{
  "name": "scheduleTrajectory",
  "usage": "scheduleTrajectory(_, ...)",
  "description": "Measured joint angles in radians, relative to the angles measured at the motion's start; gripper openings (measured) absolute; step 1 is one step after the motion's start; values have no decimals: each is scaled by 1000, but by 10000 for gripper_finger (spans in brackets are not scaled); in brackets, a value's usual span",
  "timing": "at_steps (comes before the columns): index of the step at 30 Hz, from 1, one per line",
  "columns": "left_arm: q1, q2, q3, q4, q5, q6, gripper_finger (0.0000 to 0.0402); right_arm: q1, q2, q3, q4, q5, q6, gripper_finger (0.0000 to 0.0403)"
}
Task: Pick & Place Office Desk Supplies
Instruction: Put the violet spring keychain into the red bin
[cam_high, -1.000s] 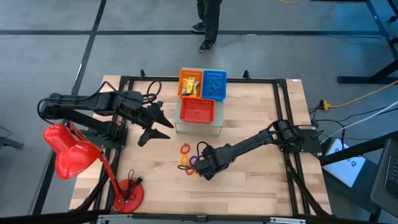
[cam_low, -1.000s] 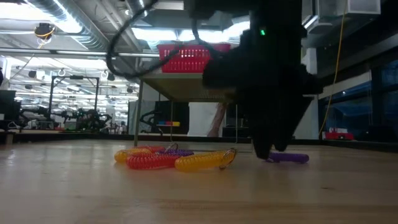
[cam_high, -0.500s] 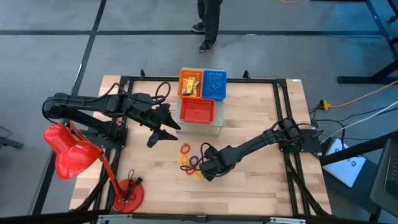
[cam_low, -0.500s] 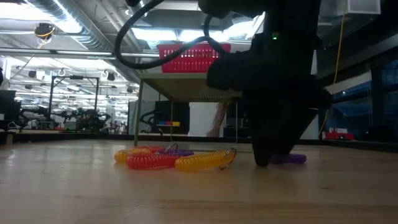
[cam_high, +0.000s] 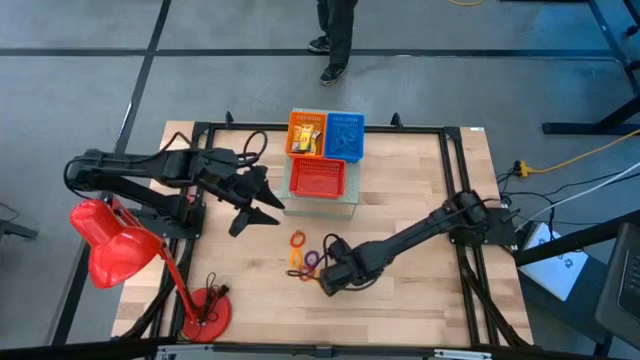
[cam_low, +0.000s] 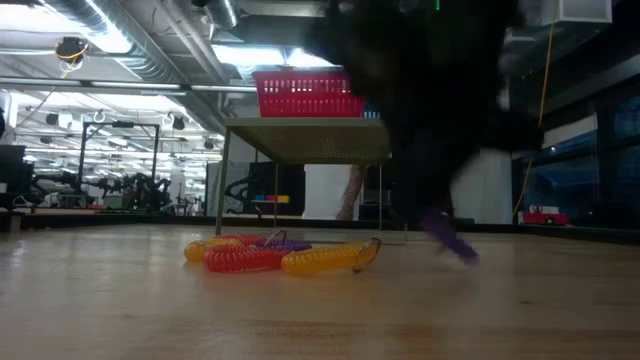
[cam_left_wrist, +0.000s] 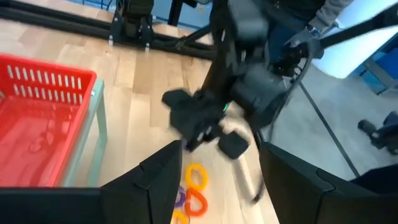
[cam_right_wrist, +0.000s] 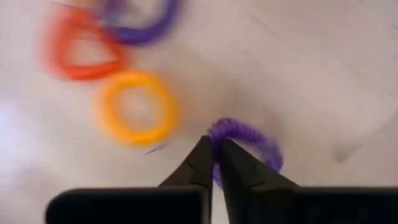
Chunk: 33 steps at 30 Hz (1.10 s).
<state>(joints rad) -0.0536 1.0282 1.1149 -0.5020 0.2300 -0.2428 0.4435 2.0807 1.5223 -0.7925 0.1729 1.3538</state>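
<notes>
Wooden table (cam_high: 420, 180) — coil loops (cam_low: 270, 255), lamp (cam_high: 115, 250)

We see a robotics lab: exposed ceiling ducts (cam_low: 130, 45) and strip lights, more robot rigs (cam_low: 130, 190) on benches behind, and a wooden table (cam_high: 420, 190) on bare concrete floor (cam_high: 80, 90).

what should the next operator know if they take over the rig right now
Right gripper: shut on a purple loop, low over the table's front middle.
Left gripper: open, empty, hovering by the red basket.
On the table: orange loop, yellow loop and another purple loop, bunched together.
Done: some yellow pieces lie in the orange basket.
Left: bin the held loop, then the rest.
</notes>
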Motion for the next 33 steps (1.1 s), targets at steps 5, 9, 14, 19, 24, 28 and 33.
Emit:
scheduleTrajectory(5, -8, -48, 0, -59, -11, 25, 210, 6, -95, 80, -3, 107, 34, 10)
scheduleTrajectory(9, -21, -73, 0, -54, -17, 57, 212, 6, -207, 128, 94, 225, 34, 10)
scheduleTrajectory(14, -24, -75, 1, -20, 6, 108, 214, 1, -329, 135, 366, 325, -106, 10)
scheduleTrajectory(19, -49, -75, 1, 102, -28, 124, 217, -20, -368, 136, 576, 252, -211, 9)
scheduleTrajectory(24, -95, -75, 1, 225, -55, 127, 231, -34, -368, 135, 668, 235, -240, 8)
scheduleTrajectory(28, -115, -75, 1, 252, -55, 99, 244, -41, -368, 135, 673, 330, -250, 8)
scheduleTrajectory(33, -136, -58, 1, 263, -63, 66, 245, -56, -368, 135, 700, 398, -275, 8)
